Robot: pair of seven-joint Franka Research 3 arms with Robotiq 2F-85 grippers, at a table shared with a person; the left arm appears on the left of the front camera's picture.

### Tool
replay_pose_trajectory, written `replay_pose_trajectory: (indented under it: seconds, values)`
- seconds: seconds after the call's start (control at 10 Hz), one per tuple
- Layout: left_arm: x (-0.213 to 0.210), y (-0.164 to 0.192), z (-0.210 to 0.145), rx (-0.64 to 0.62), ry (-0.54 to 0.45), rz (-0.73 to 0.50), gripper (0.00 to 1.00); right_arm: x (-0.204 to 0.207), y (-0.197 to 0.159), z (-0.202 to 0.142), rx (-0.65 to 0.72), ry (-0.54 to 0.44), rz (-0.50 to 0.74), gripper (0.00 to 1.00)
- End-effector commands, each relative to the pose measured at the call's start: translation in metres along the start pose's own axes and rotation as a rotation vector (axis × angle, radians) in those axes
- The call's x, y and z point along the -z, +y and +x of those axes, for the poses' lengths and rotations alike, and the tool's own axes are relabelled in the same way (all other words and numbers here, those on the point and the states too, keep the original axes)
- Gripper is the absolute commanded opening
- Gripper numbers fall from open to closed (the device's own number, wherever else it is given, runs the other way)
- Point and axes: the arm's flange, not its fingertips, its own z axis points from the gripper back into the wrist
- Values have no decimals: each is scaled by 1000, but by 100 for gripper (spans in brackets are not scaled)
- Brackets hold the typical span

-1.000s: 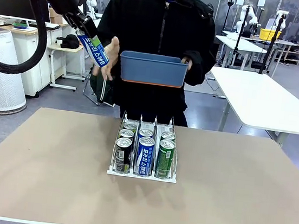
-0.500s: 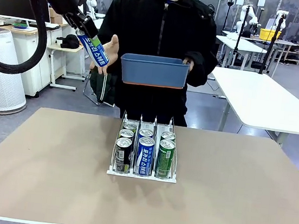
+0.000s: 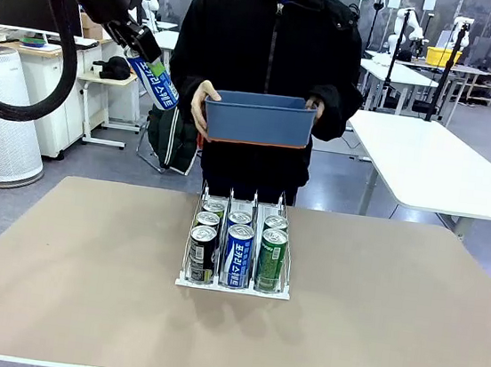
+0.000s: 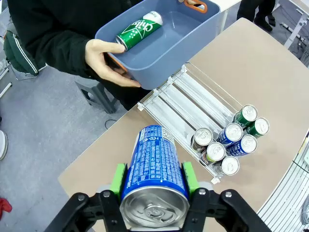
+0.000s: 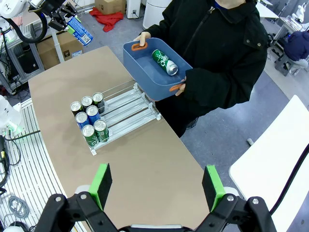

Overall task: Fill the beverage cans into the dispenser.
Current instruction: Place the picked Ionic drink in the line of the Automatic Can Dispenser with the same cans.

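High near tabletop (image 3: 80,289) far-left edge, left jaws clamped on tilted blue can (image 3: 155,81). Right jaws apart, empty. Dispenser (image 3: 233,288) mid-tabletop, rear of lanes free. Risk: can hits wire divider or person's tub (image 3: 258,121), held close above; grip depth unclear, maybe shallow, can slips.

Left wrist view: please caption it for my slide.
Left tool grips a blue can; a person holds a blue tub with one green can.

Three-lane dispenser (image 3: 233,287), seven upright cans (image 3: 238,252) at near end — blue can (image 3: 155,81) aloft, tilted
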Motion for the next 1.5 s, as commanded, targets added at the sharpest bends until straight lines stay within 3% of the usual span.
replay_pose_trajectory:
  seconds: [0.0,0.2,0.8,1.2,1.3,1.4]
  values:
    - [-3,-8,2,-105,52,21,57,0,1,0,-1,-1,2,100]
    - [-9,-53,2,-244,116,73,57,0,1,0,-1,-1,2,100]
    - [18,-170,-7,20,226,-114,57,0,1,0,-1,-1,2,100]
    - [40,-200,-13,97,277,-302,57,0,1,0,-1,-1,2,100]
    - [42,-206,-11,66,276,-204,57,0,1,0,-1,-1,2,100]
    - [42,-206,-11,66,276,-204,57,0,1,0,-1,-1,2,100]
